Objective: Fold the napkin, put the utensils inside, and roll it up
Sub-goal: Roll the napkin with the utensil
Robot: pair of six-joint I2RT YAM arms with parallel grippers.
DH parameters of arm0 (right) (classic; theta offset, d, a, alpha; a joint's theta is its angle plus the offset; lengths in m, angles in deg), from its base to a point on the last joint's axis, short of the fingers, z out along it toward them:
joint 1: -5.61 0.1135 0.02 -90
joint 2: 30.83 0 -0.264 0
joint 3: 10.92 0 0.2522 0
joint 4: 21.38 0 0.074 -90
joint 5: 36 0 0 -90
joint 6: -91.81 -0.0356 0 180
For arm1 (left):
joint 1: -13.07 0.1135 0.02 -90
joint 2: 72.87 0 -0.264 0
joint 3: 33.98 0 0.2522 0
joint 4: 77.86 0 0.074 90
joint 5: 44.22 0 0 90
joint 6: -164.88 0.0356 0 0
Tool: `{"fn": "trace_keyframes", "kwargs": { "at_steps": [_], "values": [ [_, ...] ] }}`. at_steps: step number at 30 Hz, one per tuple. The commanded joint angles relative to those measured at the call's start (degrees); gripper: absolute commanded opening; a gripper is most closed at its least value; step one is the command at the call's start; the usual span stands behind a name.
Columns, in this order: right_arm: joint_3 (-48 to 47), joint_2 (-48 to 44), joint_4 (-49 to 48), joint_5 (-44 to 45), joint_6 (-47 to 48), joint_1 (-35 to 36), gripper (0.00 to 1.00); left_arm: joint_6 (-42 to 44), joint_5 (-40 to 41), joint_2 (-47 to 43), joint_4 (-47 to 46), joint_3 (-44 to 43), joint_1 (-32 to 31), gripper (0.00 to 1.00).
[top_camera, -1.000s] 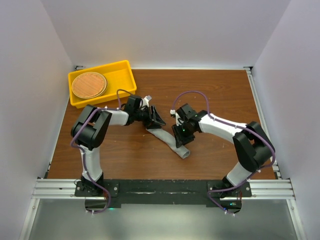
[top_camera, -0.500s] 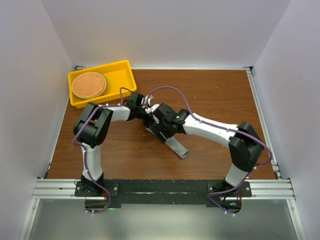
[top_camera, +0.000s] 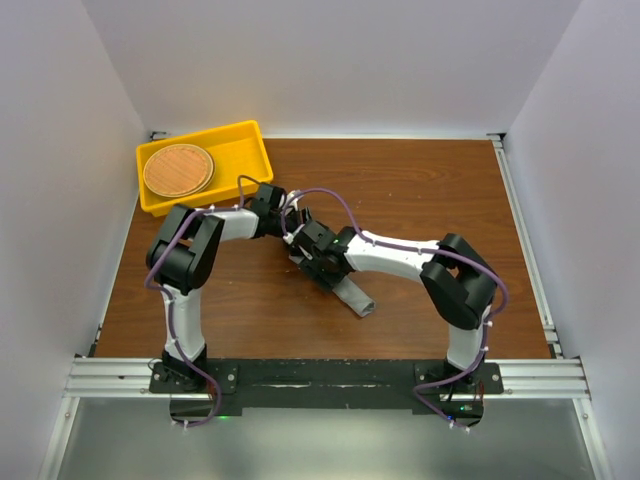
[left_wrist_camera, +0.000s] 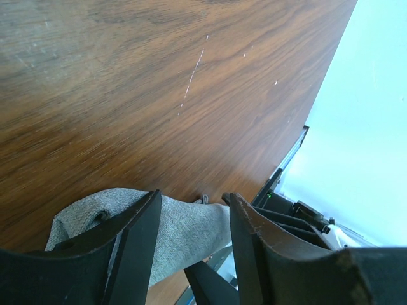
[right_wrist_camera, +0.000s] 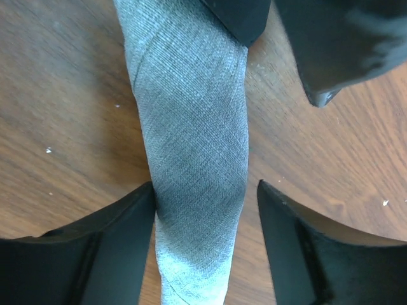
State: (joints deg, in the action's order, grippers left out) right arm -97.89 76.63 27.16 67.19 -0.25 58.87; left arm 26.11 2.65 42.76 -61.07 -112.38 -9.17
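A metal rail [top_camera: 330, 378] edges the near side of the brown wooden table [top_camera: 430, 200], with white walls [top_camera: 330, 60] around it. The napkin [top_camera: 358, 300], rolled into a grey tube, lies slantwise. Its near end pokes out just before the right pincer [top_camera: 320, 262], which straddles it spread, bare wood showing beside one finger. Just beyond, the left pincer [top_camera: 298, 232] has cloth filling its gap; squeezing or not, I cannot tell. Farther off to its left, a yellow tray [top_camera: 245, 150] holds a round woven disc [top_camera: 178, 170]. The arms hide the roll's middle.
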Motion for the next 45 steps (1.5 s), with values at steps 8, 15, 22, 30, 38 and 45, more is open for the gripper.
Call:
{"fn": "trace_keyframes", "kwargs": {
  "at_steps": [8, 15, 22, 30, 38, 45],
  "values": [
    [-1.0, 4.8, -2.0, 2.9, -1.1, 0.2, 0.42, 2.1, 2.5, 1.6, 5.1, -2.7, 1.1, 0.57],
    [1.0, 1.6, -5.2, -12.7, -5.7, -3.5, 0.15, 10.1, 10.9, -3.8, 14.3, -9.6, 5.3, 0.62],
    [10.5, -1.5, -22.3, -43.6, -22.9, -13.1, 0.13, 15.3, 17.3, -12.4, 17.7, -11.0, 9.8, 0.63],
    [16.9, 1.5, -46.8, -54.3, -43.1, -18.9, 0.11, 13.3, 14.7, -21.4, 15.6, -3.8, 9.8, 0.61],
    [22.3, 8.0, -70.4, -54.2, -63.3, -20.7, 0.13, 10.2, 10.3, -23.0, 8.5, 6.2, 5.4, 0.56],
    [17.5, 4.5, -49.8, -51.1, -45.5, -20.6, 0.16, 3.3, 4.3, -17.2, -2.8, 5.3, 4.8, 0.4]
  ]
}}
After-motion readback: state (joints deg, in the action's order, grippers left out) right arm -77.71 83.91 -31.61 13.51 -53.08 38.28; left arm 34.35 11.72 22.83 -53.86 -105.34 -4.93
